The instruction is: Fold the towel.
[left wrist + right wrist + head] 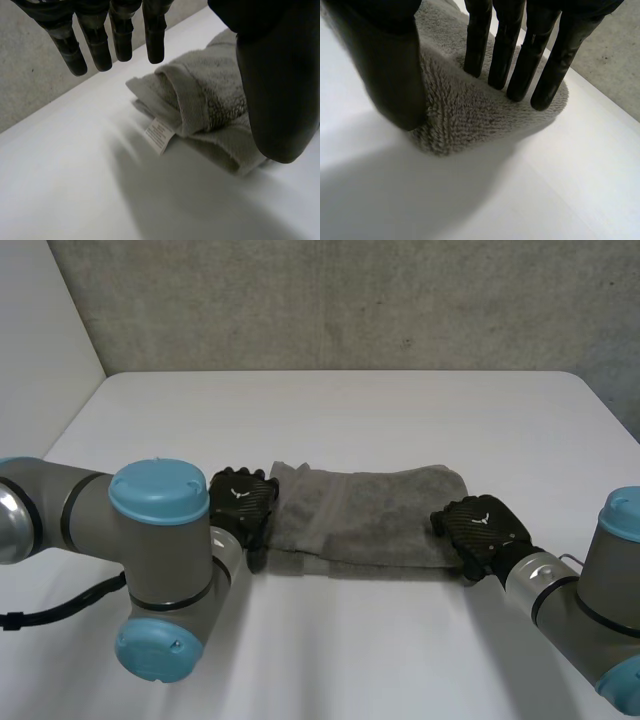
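A grey towel (365, 515) lies folded into a long strip across the middle of the white table (330, 420). My left hand (243, 502) hovers at the towel's left end, open, with straight fingers (115, 40) above the layered end (200, 100) and its white label (159, 135); the thumb (275, 90) hangs beside the towel's near edge. My right hand (480, 530) is at the towel's right end. Its straight fingers (520, 60) rest their tips on top of the rounded end (465, 110), and the thumb (395, 75) stands at that end's near edge. No fold of cloth is pinched.
A grey wall (350, 300) runs behind the table's far edge. Bare tabletop lies in front of the towel, between my two arms, and beyond it.
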### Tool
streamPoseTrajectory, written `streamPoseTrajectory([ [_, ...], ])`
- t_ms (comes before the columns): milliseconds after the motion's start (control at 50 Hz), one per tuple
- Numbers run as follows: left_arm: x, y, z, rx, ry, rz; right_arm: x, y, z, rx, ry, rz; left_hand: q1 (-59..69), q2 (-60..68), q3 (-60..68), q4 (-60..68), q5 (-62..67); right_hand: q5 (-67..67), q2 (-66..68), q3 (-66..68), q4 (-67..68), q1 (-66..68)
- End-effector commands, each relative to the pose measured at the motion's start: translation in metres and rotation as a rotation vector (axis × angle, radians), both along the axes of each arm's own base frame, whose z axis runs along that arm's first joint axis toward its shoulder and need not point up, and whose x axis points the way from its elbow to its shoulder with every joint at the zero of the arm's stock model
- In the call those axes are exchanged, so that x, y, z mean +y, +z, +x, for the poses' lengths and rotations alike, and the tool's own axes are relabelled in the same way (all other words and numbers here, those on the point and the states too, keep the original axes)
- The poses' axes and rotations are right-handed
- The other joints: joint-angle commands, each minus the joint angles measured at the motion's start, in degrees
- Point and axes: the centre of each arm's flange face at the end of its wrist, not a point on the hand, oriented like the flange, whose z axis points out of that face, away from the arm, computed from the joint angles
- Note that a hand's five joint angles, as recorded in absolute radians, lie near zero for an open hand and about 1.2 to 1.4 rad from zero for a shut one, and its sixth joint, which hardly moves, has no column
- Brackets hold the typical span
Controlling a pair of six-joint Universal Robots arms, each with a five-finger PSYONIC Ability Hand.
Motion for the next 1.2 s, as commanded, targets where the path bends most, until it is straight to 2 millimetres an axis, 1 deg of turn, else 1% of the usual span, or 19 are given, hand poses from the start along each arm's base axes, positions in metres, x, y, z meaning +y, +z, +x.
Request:
streamPoseTrajectory([
  [20, 0.004, 0.016, 0.003, 0.021, 0.002, -0.028, -0.003, -0.004, -0.005, 0.059, 0.0, -0.027, -1.4, -1.4, -1.5, -2.0, -0.3, 14.9, 14.6, 15.0, 15.1, 14.8],
  [220, -0.001, 0.038, 0.018, 0.05, 0.041, -0.066, -0.01, 0.006, -0.007, 0.074, 0.001, -0.06, -1.6, -1.6, -1.7, -2.2, -0.5, 37.8, 37.5, 37.8, 38.0, 37.6],
  [380, -0.003, 0.068, 0.033, 0.092, 0.066, -0.125, -0.021, 0.05, 0.003, 0.154, 0.063, -0.195, -1.9, -2.0, -2.0, -2.5, -0.8, 37.8, 37.5, 37.8, 38.0, 37.6],
  [420, -0.004, 0.076, 0.037, 0.109, 0.056, -0.138, -0.012, 0.071, 0.026, 0.174, 0.15, -0.257, -1.9, -2.0, -2.0, -2.5, -0.8, 37.8, 37.5, 37.8, 38.0, 37.6],
  [480, -0.006, 0.085, 0.042, 0.126, 0.063, -0.159, -0.003, 0.083, 0.045, 0.175, 0.213, -0.291, -1.9, -2.0, -2.0, -2.5, -0.8, 37.8, 37.5, 37.8, 38.0, 37.6],
  [500, -0.006, 0.085, 0.042, 0.126, 0.063, -0.159, 0.007, 0.089, 0.064, 0.169, 0.271, -0.31, -1.9, -2.0, -2.0, -2.5, -0.8, 37.8, 37.5, 37.8, 38.0, 37.6],
  [540, -0.007, 0.088, 0.045, 0.131, 0.071, -0.166, 0.017, 0.089, 0.081, 0.17, 0.325, -0.311, -2.1, -2.1, -2.2, -2.7, -1.0, 37.8, 37.5, 37.8, 38.0, 37.6],
  [580, -0.009, 0.091, 0.047, 0.146, 0.083, -0.167, 0.035, 0.08, 0.111, 0.188, 0.432, -0.3, -2.1, -2.1, -2.2, -2.7, -1.0, 37.8, 37.5, 37.8, 38.0, 37.6],
  [600, -0.009, 0.091, 0.047, 0.146, 0.083, -0.167, 0.036, 0.08, 0.111, 0.188, 0.432, -0.3, -2.1, -2.1, -2.2, -2.7, -1.0, 37.8, 37.5, 37.8, 38.0, 37.6],
  [640, -0.009, 0.091, 0.049, 0.168, 0.093, -0.158, 0.052, 0.067, 0.136, 0.224, 0.525, -0.314, -2.2, -2.3, -2.3, -2.9, -1.2, 37.8, 37.5, 37.8, 38.0, 37.6],
  [700, -0.008, 0.091, 0.05, 0.181, 0.095, -0.152, 0.059, 0.059, 0.148, 0.239, 0.565, -0.327, -2.2, -2.3, -2.3, -2.9, -1.2, 37.8, 37.5, 37.8, 38.0, 37.6],
  [740, -0.008, 0.089, 0.05, 0.199, 0.1, -0.139, 0.073, 0.045, 0.168, 0.251, 0.616, -0.339, -2.6, -2.6, -2.7, -3.2, -1.5, 37.8, 37.5, 37.8, 38.0, 37.6],
  [920, -0.009, 0.088, 0.051, 0.208, 0.103, -0.142, 0.09, 0.023, 0.194, 0.237, 0.657, -0.347, -3.1, -3.1, -3.2, -3.7, -2.0, 37.8, 37.5, 37.8, 38.0, 37.6],
  [940, -0.01, 0.089, 0.051, 0.212, 0.106, -0.147, 0.089, 0.021, 0.195, 0.237, 0.65, -0.352, -3.1, -3.1, -3.2, -3.7, -2.0, 36.5, 36.2, 36.6, 36.7, 36.4],
  [960, -0.012, 0.089, 0.052, 0.213, 0.108, -0.152, 0.089, 0.02, 0.196, 0.236, 0.642, -0.354, -3.1, -3.1, -3.2, -3.7, -2.0, 23.0, 22.7, 23.1, 23.2, 22.9],
  [980, -0.012, 0.089, 0.052, 0.213, 0.108, -0.152, 0.089, 0.02, 0.196, 0.236, 0.642, -0.354, -3.1, -3.1, -3.2, -3.7, -2.0, 22.8, 22.6, 22.9, 23.0, 22.7],
  [1020, -0.015, 0.093, 0.051, 0.222, 0.097, -0.162, 0.09, 0.021, 0.193, 0.229, 0.62, -0.341, -3.1, -3.1, -3.2, -3.7, -2.0, -24.8, -25.1, -24.8, -24.6, -25.0],
  [1060, -0.016, 0.095, 0.05, 0.225, 0.089, -0.165, 0.09, 0.025, 0.192, 0.211, 0.599, -0.327, -3.1, -3.1, -3.2, -3.7, -2.0, -32.2, -32.5, -32.2, -32.0, -32.4],
  [1200, -0.024, 0.106, 0.044, 0.269, 0.05, -0.192, 0.099, 0.061, 0.172, 0.081, 0.517, -0.243, -3.1, -3.1, -3.2, -3.7, -2.0, -32.2, -32.5, -32.2, -32.0, -32.4],
])
